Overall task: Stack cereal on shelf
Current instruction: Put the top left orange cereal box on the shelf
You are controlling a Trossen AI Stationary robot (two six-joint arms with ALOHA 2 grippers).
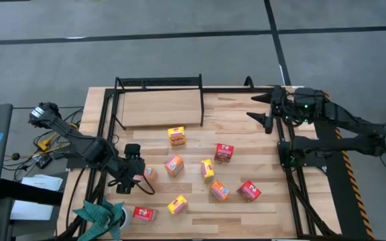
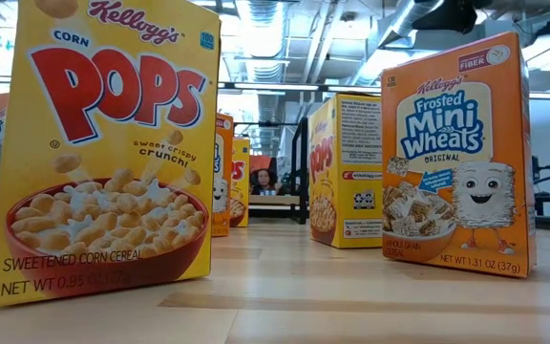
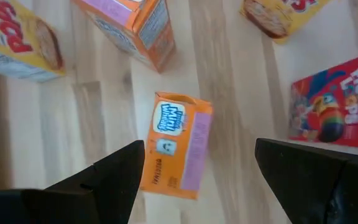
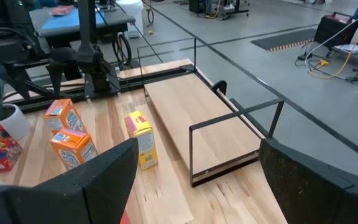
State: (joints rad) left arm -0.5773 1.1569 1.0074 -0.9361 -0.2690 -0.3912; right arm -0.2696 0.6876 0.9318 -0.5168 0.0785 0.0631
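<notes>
Several small cereal boxes in orange, yellow and red stand scattered on the table (image 1: 246, 134). The shelf (image 1: 159, 104) is a black tube frame with a light board, at the far left; its board is bare. My left gripper (image 1: 134, 169) is open and hovers near the table's left edge over an orange Mini Wheats box (image 3: 176, 143). That box stands upright on the wood, between the two fingers and apart from them. My right gripper (image 1: 267, 110) waits open at the far right; in its wrist view the shelf (image 4: 197, 124) lies ahead.
Close to the left gripper are a red box (image 3: 334, 112), another orange box (image 3: 135, 28) and a yellow box (image 3: 17, 37). A teal bundle in a white cup (image 1: 102, 215) sits at the near left corner. In the low view, a Corn Pops box (image 2: 103, 143) and a Mini Wheats box (image 2: 456, 158) stand upright.
</notes>
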